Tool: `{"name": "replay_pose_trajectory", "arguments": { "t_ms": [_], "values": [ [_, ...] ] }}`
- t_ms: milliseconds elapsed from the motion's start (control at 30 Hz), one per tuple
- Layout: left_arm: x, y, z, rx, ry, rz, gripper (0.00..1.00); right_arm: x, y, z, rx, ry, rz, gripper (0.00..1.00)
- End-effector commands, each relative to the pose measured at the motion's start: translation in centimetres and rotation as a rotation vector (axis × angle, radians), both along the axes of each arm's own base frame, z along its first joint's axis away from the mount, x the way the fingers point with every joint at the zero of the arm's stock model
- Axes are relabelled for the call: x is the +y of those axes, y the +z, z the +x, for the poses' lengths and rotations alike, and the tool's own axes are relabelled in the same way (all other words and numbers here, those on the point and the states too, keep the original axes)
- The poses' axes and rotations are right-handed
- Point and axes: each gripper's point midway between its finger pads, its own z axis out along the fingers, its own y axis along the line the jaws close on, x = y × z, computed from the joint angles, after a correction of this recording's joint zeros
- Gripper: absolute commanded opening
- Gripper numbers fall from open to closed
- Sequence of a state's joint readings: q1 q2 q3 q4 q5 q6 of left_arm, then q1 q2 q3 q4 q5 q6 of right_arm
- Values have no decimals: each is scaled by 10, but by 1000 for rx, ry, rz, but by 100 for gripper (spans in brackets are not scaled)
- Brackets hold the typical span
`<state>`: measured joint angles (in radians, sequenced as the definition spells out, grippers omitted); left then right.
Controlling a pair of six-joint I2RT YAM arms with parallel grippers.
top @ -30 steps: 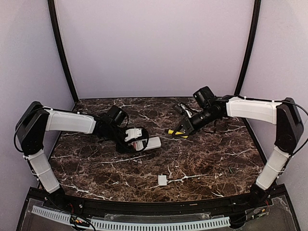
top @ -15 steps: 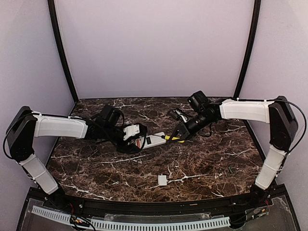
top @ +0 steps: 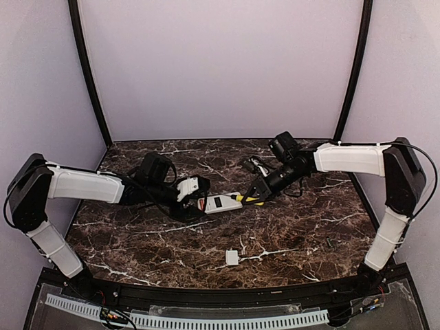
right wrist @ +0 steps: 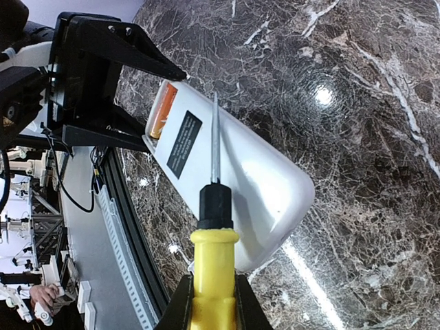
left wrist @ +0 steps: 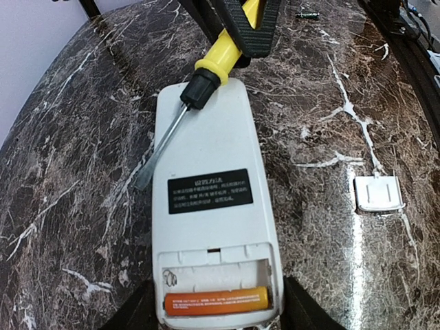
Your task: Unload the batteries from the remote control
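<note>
Left end effector (left wrist: 218, 311): part-open, clamps remote control (left wrist: 206, 144) at compartment end; orange battery (left wrist: 215, 300) sits betw. its jaws. Right end effector (right wrist: 212, 306): closed on screwdriver (right wrist: 213, 261). Risk: it skids off; pry force twists remote loose.

The white remote control (left wrist: 220, 137) faces back-up near the middle of the table (left wrist: 69, 172), black label showing, compartment open with one orange battery (left wrist: 215, 300) lying crosswise in its end slot, while a slim dark greenish battery (left wrist: 307, 14) lies loose well apart.
</note>
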<state>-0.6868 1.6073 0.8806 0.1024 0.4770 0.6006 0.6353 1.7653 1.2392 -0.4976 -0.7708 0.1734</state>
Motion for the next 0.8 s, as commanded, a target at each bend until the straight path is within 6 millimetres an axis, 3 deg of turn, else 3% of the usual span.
{"name": "replay_pose_trajectory", "arguments": {
  "t_ms": [0,433,600,767],
  "values": [
    [-13,24,1,-48,-34,-97,42,-6,-8,-14,43,14,-26,0],
    [-23,-3,-6,-9,-86,-73,39,4,28,-28,46,124,44,0],
    [-25,-14,-10,-9,-106,-45,39,9,30,-42,81,183,51,0],
    [-29,-18,-13,-10,-123,-36,39,14,21,-41,109,176,10,0]
  ]
}}
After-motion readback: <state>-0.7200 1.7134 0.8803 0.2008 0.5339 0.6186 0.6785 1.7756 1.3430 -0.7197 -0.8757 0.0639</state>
